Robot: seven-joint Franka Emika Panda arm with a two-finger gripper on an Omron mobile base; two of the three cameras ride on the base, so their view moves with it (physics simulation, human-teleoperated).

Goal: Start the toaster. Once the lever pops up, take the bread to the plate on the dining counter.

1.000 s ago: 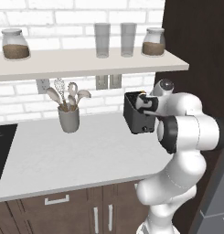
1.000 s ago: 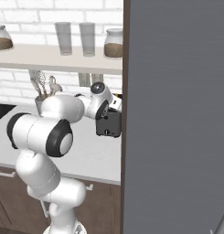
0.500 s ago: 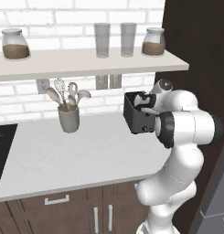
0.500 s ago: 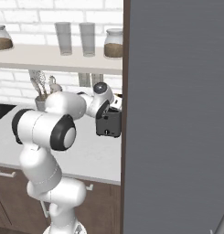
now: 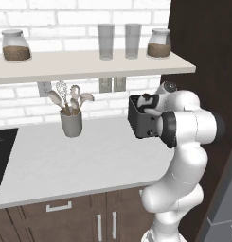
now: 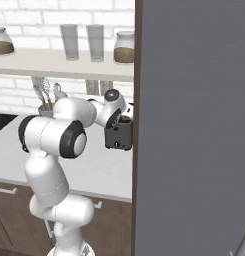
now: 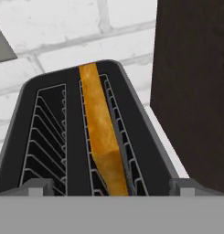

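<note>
The black toaster [image 5: 142,124] stands on the white worktop by the dark cabinet wall, also seen as the toaster [image 6: 118,136] and from above as the toaster [image 7: 74,137]. The bread [image 7: 100,132], toasted golden brown, stands on edge in the right-hand slot; the left slot is empty. My gripper [image 7: 111,188] hovers just above the toaster's top, open wide, with one fingertip [image 7: 36,186] on each side of the slots and nothing between them. In the base views the gripper [image 5: 148,103] sits over the toaster's top. The plate and the dining counter are out of view.
A grey utensil cup [image 5: 71,122] stands to the left on the worktop [image 5: 89,156]. A shelf [image 5: 89,64] with jars and glasses hangs above. A tall dark cabinet wall [image 6: 194,125] rises close on the toaster's right. A cooktop edge [image 5: 1,156] lies far left.
The arm's elbow has shifted slightly; the hand stays over the toaster with the fingers still wide apart. The toaster and the bread have not moved.
</note>
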